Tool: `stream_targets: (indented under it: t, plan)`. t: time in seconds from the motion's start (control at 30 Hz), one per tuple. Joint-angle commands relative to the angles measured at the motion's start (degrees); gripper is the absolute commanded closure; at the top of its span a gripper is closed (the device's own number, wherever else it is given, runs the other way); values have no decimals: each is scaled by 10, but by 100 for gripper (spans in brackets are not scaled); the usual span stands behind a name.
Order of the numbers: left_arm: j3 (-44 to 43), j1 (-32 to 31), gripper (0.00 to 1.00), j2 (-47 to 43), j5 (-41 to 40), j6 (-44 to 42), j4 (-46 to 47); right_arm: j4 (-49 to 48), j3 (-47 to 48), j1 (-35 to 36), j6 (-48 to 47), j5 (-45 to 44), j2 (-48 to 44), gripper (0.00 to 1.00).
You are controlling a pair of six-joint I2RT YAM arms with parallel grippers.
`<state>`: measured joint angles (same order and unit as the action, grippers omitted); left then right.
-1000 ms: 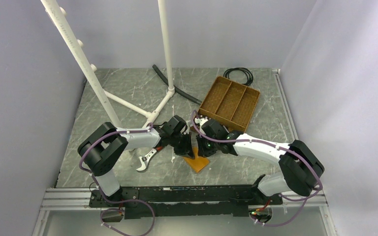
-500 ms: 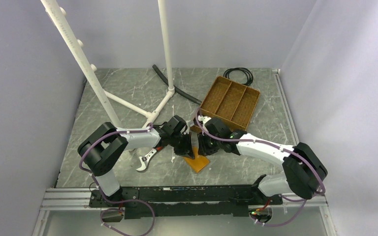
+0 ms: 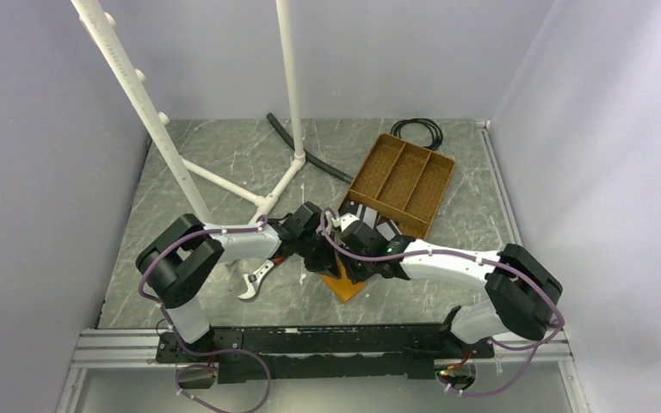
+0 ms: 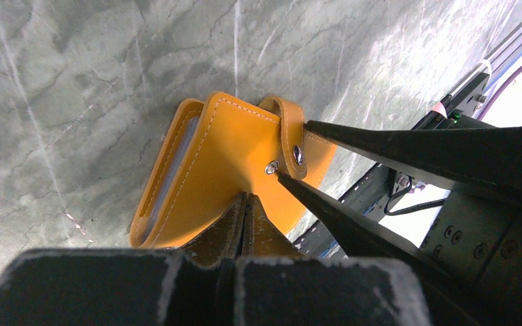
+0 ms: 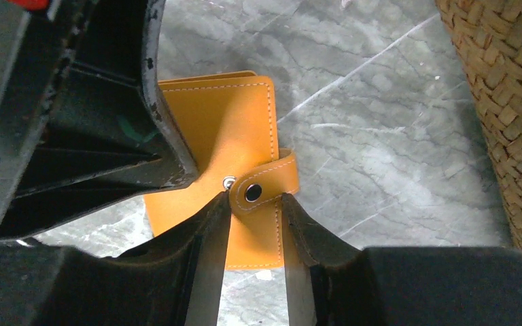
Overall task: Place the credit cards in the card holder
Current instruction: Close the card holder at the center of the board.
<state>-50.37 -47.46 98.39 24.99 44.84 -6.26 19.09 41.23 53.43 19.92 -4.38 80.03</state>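
Observation:
The card holder (image 4: 224, 149), an orange leather wallet (image 5: 217, 129), sits folded between the two arms, and a corner of it shows in the top view (image 3: 344, 288). My left gripper (image 4: 245, 200) is shut, its tips against the wallet's face. My right gripper (image 5: 257, 198) is open, one fingertip on each side of the snap strap (image 5: 262, 190), and it reaches in from the right (image 3: 337, 258). Its two black fingers (image 4: 394, 146) cross the left wrist view. Dark flat shapes (image 3: 377, 222) by the tray's near edge look like the credit cards, partly hidden behind the right wrist.
A brown divided tray (image 3: 400, 176) stands at the back right, and its woven wall (image 5: 510, 102) is close to my right wrist. A white pipe stand (image 3: 267, 185), a black hose (image 3: 310, 159) and a coiled cable (image 3: 417, 129) lie behind. A silver wrench lies left of the wallet.
My right gripper has opened and turned a little over the wallet. The left arm has not moved.

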Motion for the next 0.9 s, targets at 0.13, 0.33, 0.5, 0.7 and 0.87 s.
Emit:
stream_targets:
  t: [0.13,0.33,0.5,0.7,0.87]
  plan:
    - [8,-13,100,3,-12,0,-20,-12,32,10,-18,-46,7,68]
    - [8,-13,100,4,-10,0,-18,-12,36,10,-18,-41,-4,72]
    - [8,-14,100,6,-10,0,-18,-11,36,10,-18,-34,-6,75]
    - [8,-14,100,5,-10,0,-17,-10,42,9,-18,-28,-9,75]
    - [8,-15,100,4,-11,0,-18,-12,40,9,-16,-25,-9,79]
